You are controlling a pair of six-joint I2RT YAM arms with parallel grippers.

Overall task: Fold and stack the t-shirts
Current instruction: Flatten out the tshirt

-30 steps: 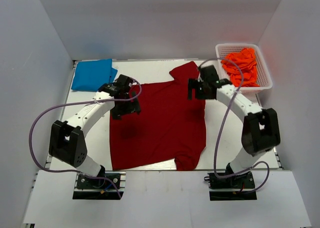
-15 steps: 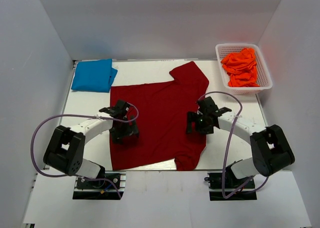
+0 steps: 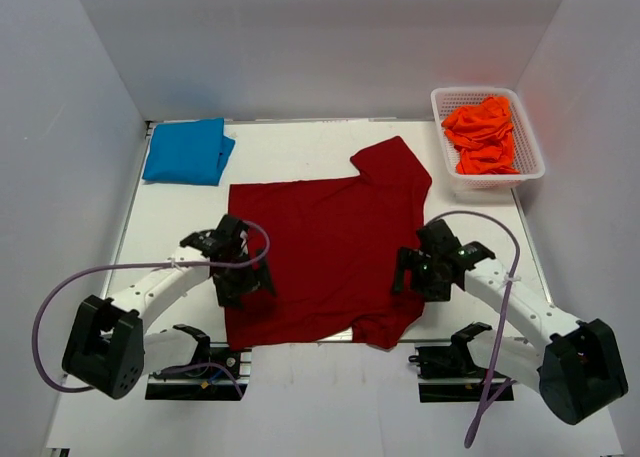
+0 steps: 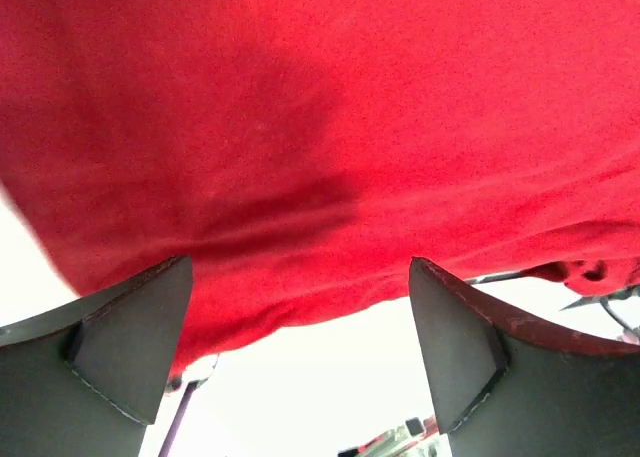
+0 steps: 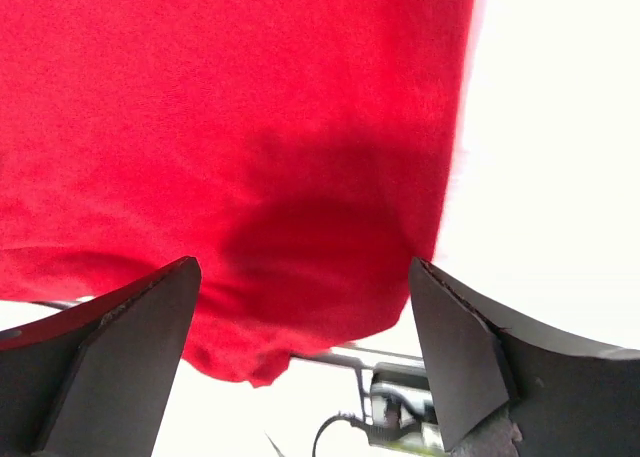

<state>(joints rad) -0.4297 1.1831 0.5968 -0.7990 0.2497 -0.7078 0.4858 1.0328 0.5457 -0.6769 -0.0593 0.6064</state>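
Note:
A dark red t-shirt (image 3: 325, 252) lies spread flat on the white table, its near hem at the table's front edge. My left gripper (image 3: 243, 283) hovers open over its left near part; the left wrist view shows the red cloth (image 4: 320, 127) below the spread fingers (image 4: 120, 347). My right gripper (image 3: 418, 273) hovers open over the shirt's right edge; the right wrist view shows the cloth (image 5: 250, 127) and its near corner. A folded bright blue t-shirt (image 3: 186, 151) lies at the back left. Bright orange t-shirts (image 3: 482, 135) fill a basket.
A white mesh basket (image 3: 531, 137) stands at the back right against the wall. White walls close in the table on three sides. The arm bases (image 3: 195, 362) sit at the near edge, with bare table (image 3: 300, 147) behind the red shirt.
Both arms have drawn back toward the near edge, from the shirt's far part to its near part. The red shirt has shifted toward the near edge and lies flatter.

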